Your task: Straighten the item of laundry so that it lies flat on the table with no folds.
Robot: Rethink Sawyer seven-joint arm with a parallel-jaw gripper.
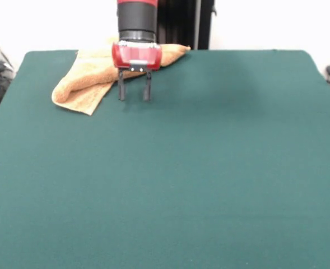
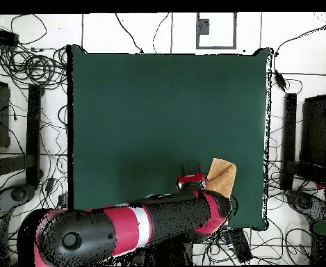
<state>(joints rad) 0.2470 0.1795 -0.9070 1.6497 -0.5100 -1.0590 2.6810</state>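
Orange-tan terry, one towel (image 1: 89, 78), lies bunched and folded at the tabletop's (image 1: 181, 179) eleven o'clock edge in the front view; my arm hides part of it in both views. My one pincer (image 1: 134, 95) hangs just beside it, two fingers (image 1: 121, 89) apart, holding nothing.

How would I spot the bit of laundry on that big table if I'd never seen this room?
Start with the wide dark green table and follow it to the edge where the red and black arm comes down. The towel lies there, just beside the open claw. It is the only thing on the cloth: small, orange-tan, fluffy, rumpled and folded over itself.
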